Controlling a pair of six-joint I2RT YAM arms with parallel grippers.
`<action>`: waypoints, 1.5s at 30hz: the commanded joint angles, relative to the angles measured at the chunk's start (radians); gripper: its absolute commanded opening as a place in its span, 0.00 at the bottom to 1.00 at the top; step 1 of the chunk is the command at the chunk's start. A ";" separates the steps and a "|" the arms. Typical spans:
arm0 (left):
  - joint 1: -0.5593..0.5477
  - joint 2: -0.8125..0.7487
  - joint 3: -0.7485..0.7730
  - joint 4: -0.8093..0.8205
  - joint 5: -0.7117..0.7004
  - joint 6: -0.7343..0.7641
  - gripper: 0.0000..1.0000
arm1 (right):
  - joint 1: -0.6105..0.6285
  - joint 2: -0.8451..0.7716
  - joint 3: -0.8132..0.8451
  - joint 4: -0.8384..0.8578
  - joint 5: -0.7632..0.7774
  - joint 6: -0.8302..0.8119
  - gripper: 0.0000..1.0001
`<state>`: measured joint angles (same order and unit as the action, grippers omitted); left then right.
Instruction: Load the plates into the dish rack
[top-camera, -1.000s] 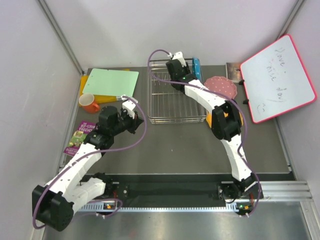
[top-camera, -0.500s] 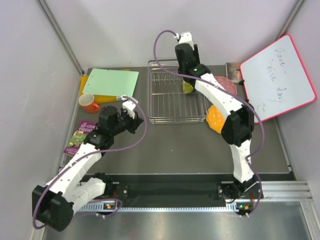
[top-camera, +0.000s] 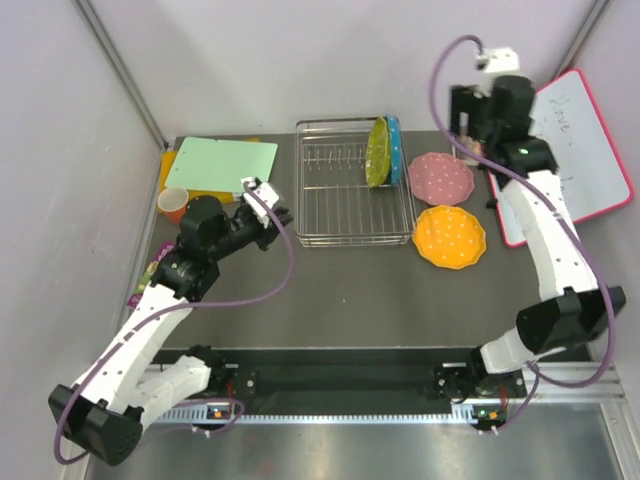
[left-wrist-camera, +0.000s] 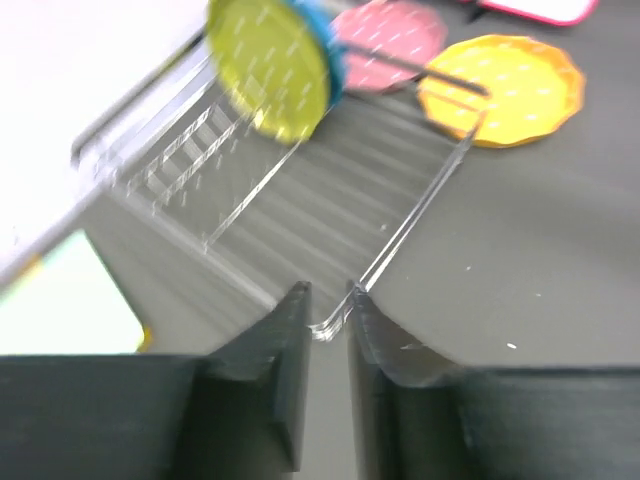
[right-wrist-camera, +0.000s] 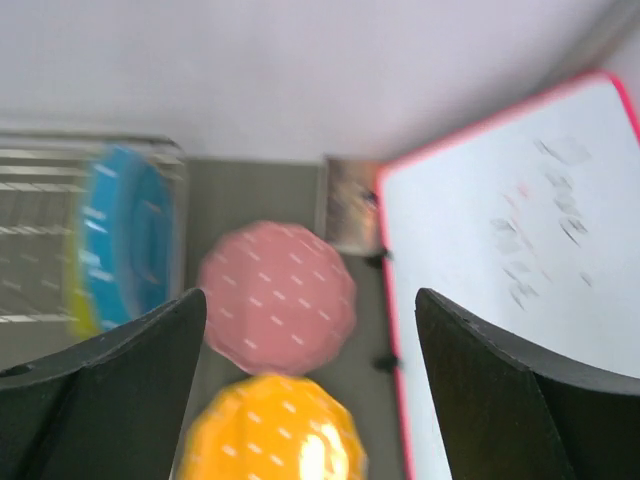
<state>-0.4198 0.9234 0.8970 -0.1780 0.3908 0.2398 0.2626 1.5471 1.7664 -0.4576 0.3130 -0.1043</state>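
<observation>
Though blurred in both wrist views, plain enough from above. Far right: whiteboard (top-camera: 562, 160), pink-framed, propped at the table's edge. Centre rear: dish rack (top-camera: 350, 238), on the table. Inside its right end, standing on edge, side by side: yellow-green plate (top-camera: 376, 152) and blue plate (top-camera: 394, 150), blue nearest the right wall. Flat on the table beside the rack: pink plate (top-camera: 441, 178), then orange plate (top-camera: 450, 237) closer to the arm bases. Right gripper (right-wrist-camera: 310, 295): high over pink plate, spread wide, gripping nothing. Left gripper (left-wrist-camera: 328, 292): parted by a narrow gap, empty, tips in the air, clear of the rack's near-left corner.
</observation>
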 joint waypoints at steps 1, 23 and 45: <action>-0.057 0.012 0.051 0.000 0.158 0.128 0.00 | -0.178 -0.108 -0.171 -0.125 -0.296 -0.089 0.86; -0.594 0.980 0.707 0.124 0.195 0.225 0.80 | -0.752 -0.554 -0.624 -0.173 -0.672 -0.138 0.90; -0.585 1.620 1.361 -0.050 0.129 -0.003 0.00 | -0.806 -0.550 -0.667 -0.167 -0.752 -0.061 0.60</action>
<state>-1.0077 2.4912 2.1757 -0.2234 0.5522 0.2741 -0.5243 0.9932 1.0714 -0.6548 -0.4088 -0.1791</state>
